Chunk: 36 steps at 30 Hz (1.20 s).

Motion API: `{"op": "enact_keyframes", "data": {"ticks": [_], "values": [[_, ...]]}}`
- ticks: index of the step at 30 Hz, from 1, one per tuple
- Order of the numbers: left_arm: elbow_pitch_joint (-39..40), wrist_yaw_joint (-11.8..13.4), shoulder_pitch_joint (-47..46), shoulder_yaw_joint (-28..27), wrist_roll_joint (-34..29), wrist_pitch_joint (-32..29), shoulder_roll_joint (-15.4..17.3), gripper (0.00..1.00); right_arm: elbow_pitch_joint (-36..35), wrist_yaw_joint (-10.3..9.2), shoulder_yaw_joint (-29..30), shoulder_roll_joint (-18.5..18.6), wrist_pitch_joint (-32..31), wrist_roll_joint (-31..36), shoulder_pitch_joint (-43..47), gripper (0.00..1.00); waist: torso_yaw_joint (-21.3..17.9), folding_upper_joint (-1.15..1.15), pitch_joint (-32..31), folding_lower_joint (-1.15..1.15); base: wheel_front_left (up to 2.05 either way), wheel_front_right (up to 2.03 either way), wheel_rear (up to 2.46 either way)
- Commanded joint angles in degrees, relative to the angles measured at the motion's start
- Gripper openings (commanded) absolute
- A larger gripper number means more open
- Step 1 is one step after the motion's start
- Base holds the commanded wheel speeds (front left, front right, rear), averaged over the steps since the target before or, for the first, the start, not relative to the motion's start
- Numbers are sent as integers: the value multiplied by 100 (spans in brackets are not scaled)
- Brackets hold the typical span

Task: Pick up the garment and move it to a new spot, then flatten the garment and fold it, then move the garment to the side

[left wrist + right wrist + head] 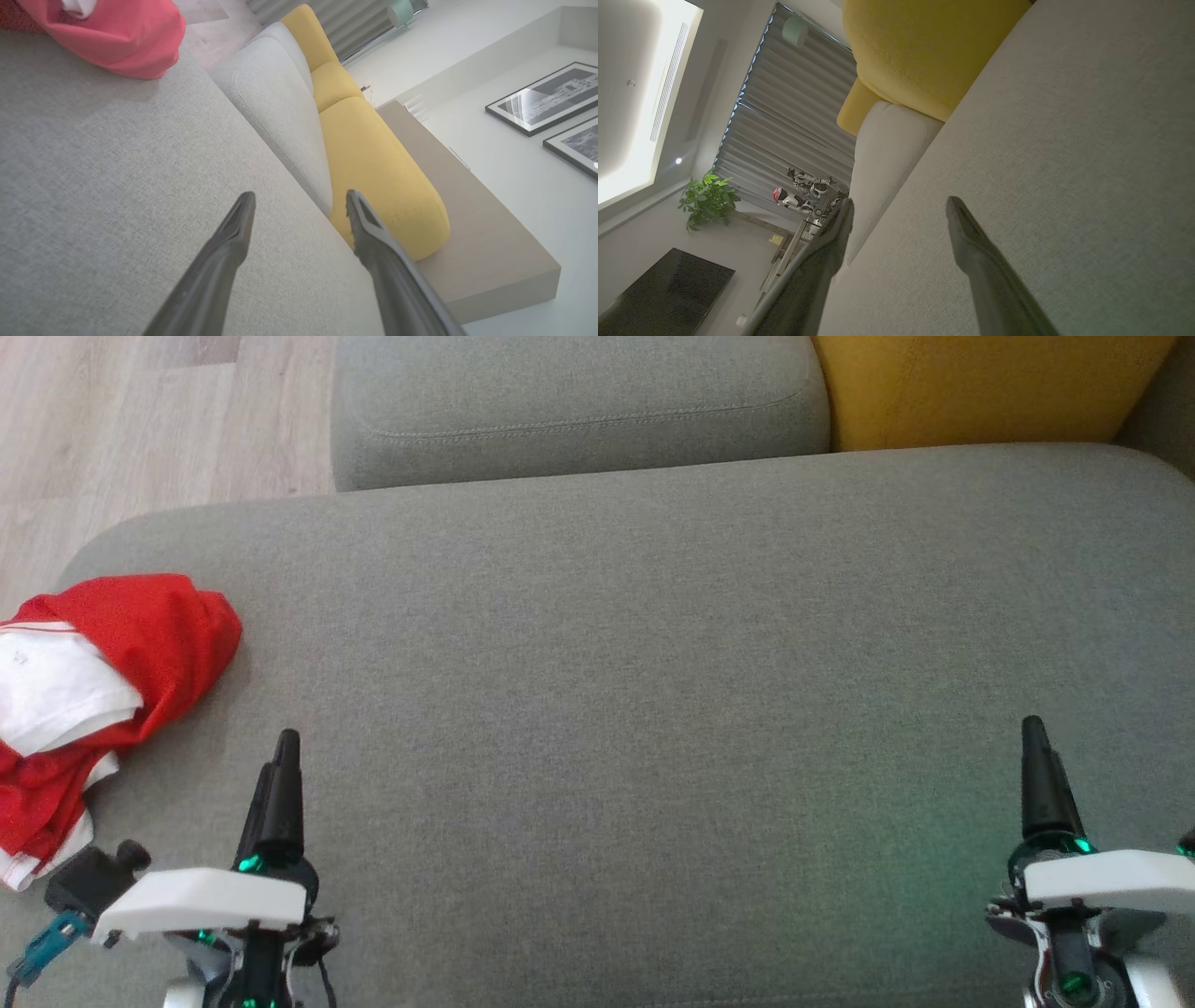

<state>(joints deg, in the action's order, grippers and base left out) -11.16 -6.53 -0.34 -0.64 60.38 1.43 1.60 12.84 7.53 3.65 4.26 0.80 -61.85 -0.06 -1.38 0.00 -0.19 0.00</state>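
The garment, bright red with white lining showing, lies crumpled at the left edge of the grey sofa seat. In the left wrist view the garment shows as a red bunch at the top left. My left gripper hovers at the lower left of the head view, just right of the garment and apart from it; its jaws stand open and empty in the left wrist view. Over the bare seat at the lower right is my right gripper, which the right wrist view shows open with nothing between the fingers.
A grey back cushion and a yellow cushion line the far side of the seat. Wooden floor lies beyond the seat's left edge. A low wooden ledge runs behind the sofa.
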Motion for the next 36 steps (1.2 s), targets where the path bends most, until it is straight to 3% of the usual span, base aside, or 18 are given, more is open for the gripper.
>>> {"op": "enact_keyframes", "data": {"ticks": [1,36], "values": [[276,7,-254,-31,-296,91,92,100,-280,-2,-110,127,62,287,-277,100,-7,0,-1,0,0,0,0],[611,358,-191,370,-3048,660,294,100,-709,-3,-614,307,304,2912,-281,100,-56,0,7,0,0,0,0]]}}
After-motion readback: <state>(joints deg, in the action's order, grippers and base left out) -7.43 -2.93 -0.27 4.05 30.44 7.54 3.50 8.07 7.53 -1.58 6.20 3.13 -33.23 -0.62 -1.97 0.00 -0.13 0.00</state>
